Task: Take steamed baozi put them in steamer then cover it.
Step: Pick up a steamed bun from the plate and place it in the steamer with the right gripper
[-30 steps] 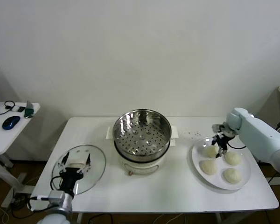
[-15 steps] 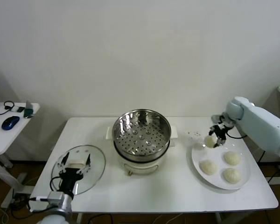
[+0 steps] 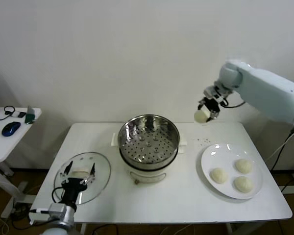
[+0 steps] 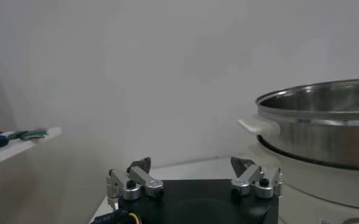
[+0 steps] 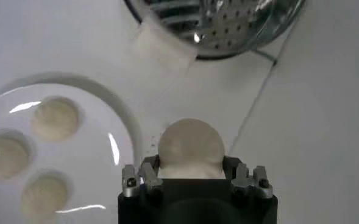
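My right gripper (image 3: 205,111) is shut on one cream-white baozi (image 3: 201,116) and holds it high in the air, to the right of the steamer (image 3: 148,142). The right wrist view shows that baozi (image 5: 190,148) between the jaws, above the table. Three more baozi (image 3: 218,175) lie on the white plate (image 3: 209,157) at the right. The steamer is open, and its perforated tray (image 3: 148,146) holds nothing. The glass cover (image 3: 100,174) lies flat at the table's front left. My left gripper (image 3: 78,174) is open, hovering over the cover's white handle; it also shows in the left wrist view (image 4: 191,179).
A side table (image 3: 7,142) at the far left holds a mouse and small items. The steamer's rim and white side handle (image 4: 257,125) show in the left wrist view. The wall stands close behind the table.
My right gripper has lifted one baozi off the plate and carried it up and leftward toward the steamer. The left arm has stayed over the cover.
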